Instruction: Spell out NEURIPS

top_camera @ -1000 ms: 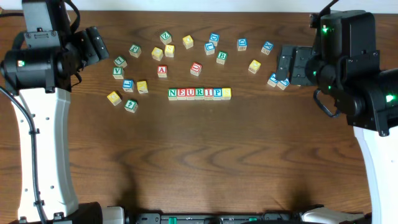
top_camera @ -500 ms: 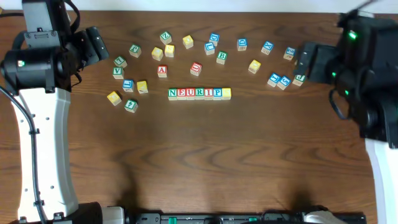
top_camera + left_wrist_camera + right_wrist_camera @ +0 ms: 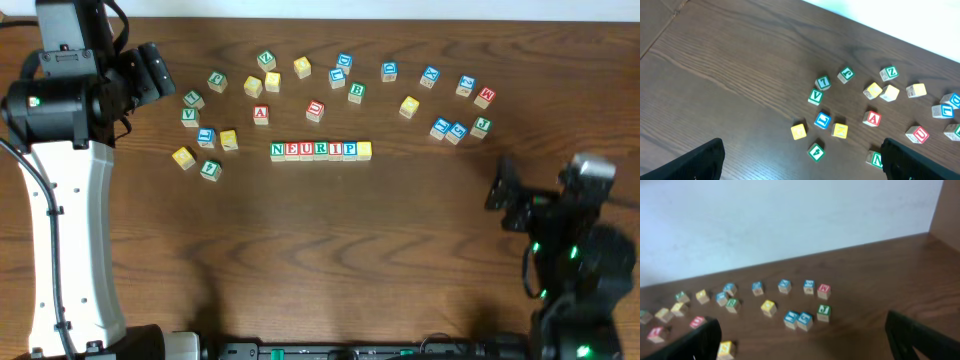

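The NEURIPS cubes stand in one straight row [image 3: 320, 150] at mid table: N, E, U, R, I, P, then a yellow-faced cube [image 3: 364, 150] at the right end. The N cube [image 3: 874, 159] shows at the bottom of the left wrist view, and the yellow end cube [image 3: 726, 349] in the right wrist view. My left gripper [image 3: 152, 70] is open and empty, high at the back left, also seen in its wrist view [image 3: 802, 162]. My right gripper [image 3: 507, 192] is open and empty at the front right, far from the row, also seen in its wrist view [image 3: 802, 337].
Several loose cubes with other letters lie scattered behind the row, such as a red A [image 3: 261, 114], a green V [image 3: 190, 117] and a blue pair [image 3: 447, 130] at the right. A pale wall [image 3: 790, 220] rises behind the table's far edge.
My right arm has pulled back from the back right cubes to the front right, uncovering several cubes there. The row and the left arm have not moved.
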Available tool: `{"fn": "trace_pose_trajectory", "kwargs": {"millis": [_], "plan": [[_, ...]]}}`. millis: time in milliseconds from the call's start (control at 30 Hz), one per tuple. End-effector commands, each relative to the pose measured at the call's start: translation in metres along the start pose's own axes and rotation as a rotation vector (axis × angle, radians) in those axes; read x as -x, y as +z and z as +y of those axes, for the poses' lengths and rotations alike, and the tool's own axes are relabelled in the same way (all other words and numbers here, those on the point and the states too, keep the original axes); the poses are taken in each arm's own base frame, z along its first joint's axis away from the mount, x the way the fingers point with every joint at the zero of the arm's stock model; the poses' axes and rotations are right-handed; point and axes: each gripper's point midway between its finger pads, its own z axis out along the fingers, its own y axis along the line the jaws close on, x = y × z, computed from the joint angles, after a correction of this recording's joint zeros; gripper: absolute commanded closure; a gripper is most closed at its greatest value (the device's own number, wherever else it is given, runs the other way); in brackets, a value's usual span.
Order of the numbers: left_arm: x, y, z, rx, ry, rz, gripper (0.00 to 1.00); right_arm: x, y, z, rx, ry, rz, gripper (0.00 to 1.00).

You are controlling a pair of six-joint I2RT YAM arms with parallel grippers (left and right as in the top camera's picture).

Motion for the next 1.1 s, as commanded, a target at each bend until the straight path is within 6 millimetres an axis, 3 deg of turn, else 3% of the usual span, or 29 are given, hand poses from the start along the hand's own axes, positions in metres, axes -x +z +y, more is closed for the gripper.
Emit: {"fn": "trace_pose_trajectory", "kwargs": {"millis": [0, 200, 433, 1067], "plan": [[0.003, -0.001, 0.002, 0.006, -0.002, -0.009, 0.02, -0.034, -0.004, -0.009, -0.003, -0.015, -0.033, 0.01], [0.003, -0.001, 0.002, 0.006, -0.002, -0.009, 0.02, -0.085, -0.001, -0.013, 0.036, -0.015, -0.117, 0.01], [0.003, -0.001, 0.002, 0.006, -0.002, -0.009, 0.03, -0.126, 0.008, -0.011, 0.082, -0.015, -0.108, 0.01], [0.003, -0.001, 0.002, 0.006, -0.002, -0.009, 0.02, -0.126, 0.008, -0.012, 0.079, -0.018, -0.108, 0.01]]}}
